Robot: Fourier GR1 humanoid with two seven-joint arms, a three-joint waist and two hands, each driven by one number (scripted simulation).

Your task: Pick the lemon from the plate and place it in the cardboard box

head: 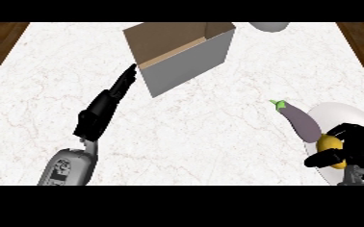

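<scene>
Fingers (328,159) of the right hand (340,146) curl round the one lemon (329,143) on the one plate (334,113); the left hand (107,107) lies straight, its tips beside the single cardboard box (186,56). White marble table (227,125), brown wood at both far corners. One eggplant (302,121) overlaps the plate's rim.

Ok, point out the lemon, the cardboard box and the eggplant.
lemon (328,142), head view, on its yellow top showing between the right robot hand's fingers.
cardboard box (186,67), head view, on its grey front wall.
eggplant (303,122), head view, on its purple middle.
</scene>
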